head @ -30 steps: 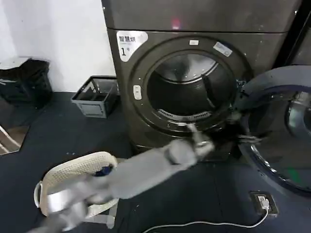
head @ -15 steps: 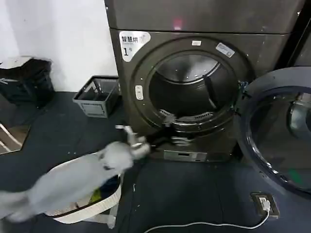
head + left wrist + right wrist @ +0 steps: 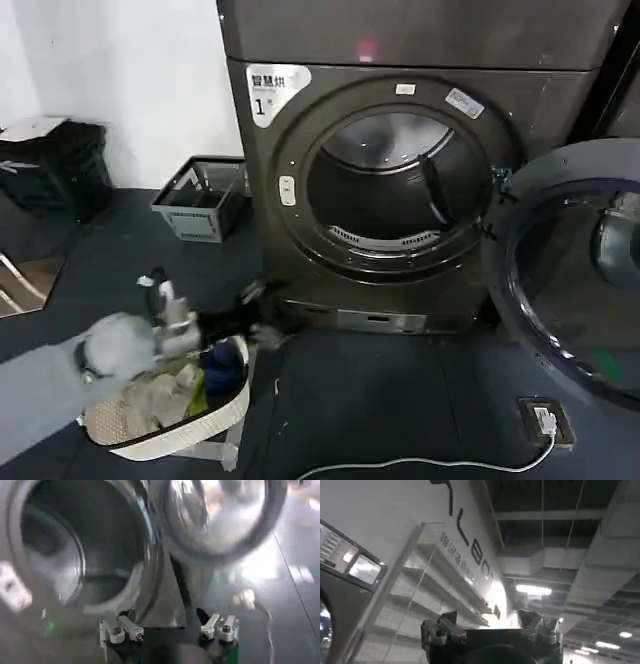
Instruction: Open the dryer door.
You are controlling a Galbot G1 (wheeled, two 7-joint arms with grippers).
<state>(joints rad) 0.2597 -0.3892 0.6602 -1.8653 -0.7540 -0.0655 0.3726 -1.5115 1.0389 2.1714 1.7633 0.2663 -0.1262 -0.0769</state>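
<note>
The dryer door (image 3: 560, 270) hangs wide open on the machine's right side, its rim and dark glass turned toward me. The round drum opening (image 3: 385, 190) is uncovered. My left gripper (image 3: 258, 312) is low in front of the dryer's lower left corner, open and holding nothing. In the left wrist view the open left gripper (image 3: 169, 629) faces the drum opening (image 3: 75, 545), with the dryer door (image 3: 220, 515) beside it. My right gripper (image 3: 490, 625) is open and empty, pointing up at a wall and ceiling.
A white laundry basket (image 3: 230, 405) with clothes sits on the dark floor under my left arm. A grey crate (image 3: 200, 200) and a black bin (image 3: 50, 165) stand by the wall on the left. A floor socket (image 3: 540, 415) with a white cable lies at the front right.
My left arm has swung away from the door's edge, moving left and down across the dryer front to above the basket. The door has stayed open.
</note>
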